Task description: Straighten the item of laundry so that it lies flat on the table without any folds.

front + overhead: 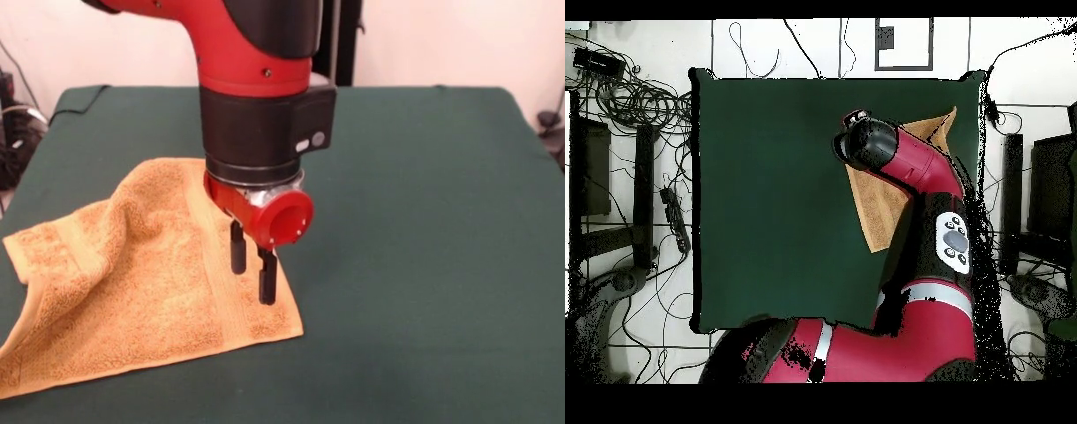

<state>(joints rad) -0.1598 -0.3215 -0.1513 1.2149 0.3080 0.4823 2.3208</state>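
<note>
Soft, light orange-tan terry towel (pixel 132 283) lies rumpled near the dark green table's (pixel 424 221) edge, one side folded over. Gripper (pixel 252 265), fingers apart and empty, hovers above its flat corner; pinch the folded edge.

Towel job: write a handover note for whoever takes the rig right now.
Hand: open, two black fingers pointing down over the towel's right-hand front corner in the front view, holding nothing. The tips do not touch the cloth.
Towel: on the green table, near one side edge; in the overhead view the arm covers much of it.
Done: the part under the hand lies flat.
Left: the far side from the hand is humped and folded over; it needs pulling out flat.
</note>
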